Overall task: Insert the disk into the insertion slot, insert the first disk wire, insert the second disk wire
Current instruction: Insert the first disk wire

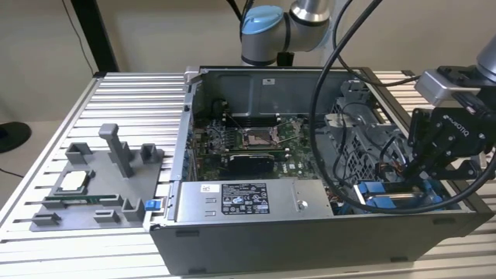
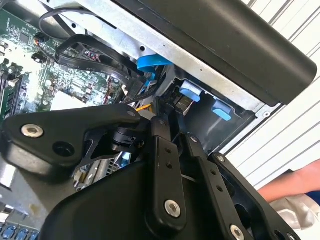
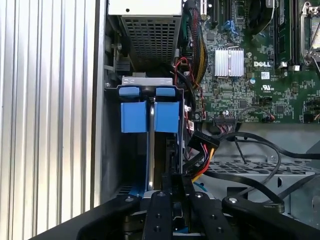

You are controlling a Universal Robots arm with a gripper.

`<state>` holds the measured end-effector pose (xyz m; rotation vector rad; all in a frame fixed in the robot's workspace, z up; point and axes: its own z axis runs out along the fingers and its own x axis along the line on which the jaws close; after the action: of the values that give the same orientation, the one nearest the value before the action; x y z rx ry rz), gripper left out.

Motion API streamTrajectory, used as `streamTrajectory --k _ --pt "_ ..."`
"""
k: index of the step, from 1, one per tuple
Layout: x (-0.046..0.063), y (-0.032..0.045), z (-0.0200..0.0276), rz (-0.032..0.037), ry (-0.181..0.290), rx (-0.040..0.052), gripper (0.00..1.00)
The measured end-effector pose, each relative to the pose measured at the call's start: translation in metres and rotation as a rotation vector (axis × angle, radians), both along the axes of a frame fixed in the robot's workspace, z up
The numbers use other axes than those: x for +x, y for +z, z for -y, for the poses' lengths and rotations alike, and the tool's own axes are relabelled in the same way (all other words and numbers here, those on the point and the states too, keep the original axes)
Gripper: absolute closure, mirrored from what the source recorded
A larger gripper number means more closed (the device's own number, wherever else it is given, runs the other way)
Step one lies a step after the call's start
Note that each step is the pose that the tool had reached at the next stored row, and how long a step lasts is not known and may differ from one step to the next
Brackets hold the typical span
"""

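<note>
The gripper (image 1: 419, 174) sits at the lower right of the exterior view, inside the computer case (image 1: 310, 238), its fingers drawn narrow; I cannot tell whether they pinch anything. The disk (image 3: 134, 116) stands on edge in its slot directly ahead of the fingertips, with its long axis running straight away from them. A black plug with coloured wires (image 3: 202, 144) lies just beside it.

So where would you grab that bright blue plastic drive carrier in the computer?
Likely by the pair of blue tabs at its exposed end, coming in from the open side of the grey case: they face outward, while the rest of the bright blue plastic drive carrier is sunk in the metal bay. The black claw hovers there.
</note>
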<state>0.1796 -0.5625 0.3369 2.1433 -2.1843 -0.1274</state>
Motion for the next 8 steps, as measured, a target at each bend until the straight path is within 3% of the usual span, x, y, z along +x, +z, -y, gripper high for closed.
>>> streamTrajectory --k 8 --pt "0.0000 -0.0047 0.0001 0.0001 -0.003 0.0022 1.00"
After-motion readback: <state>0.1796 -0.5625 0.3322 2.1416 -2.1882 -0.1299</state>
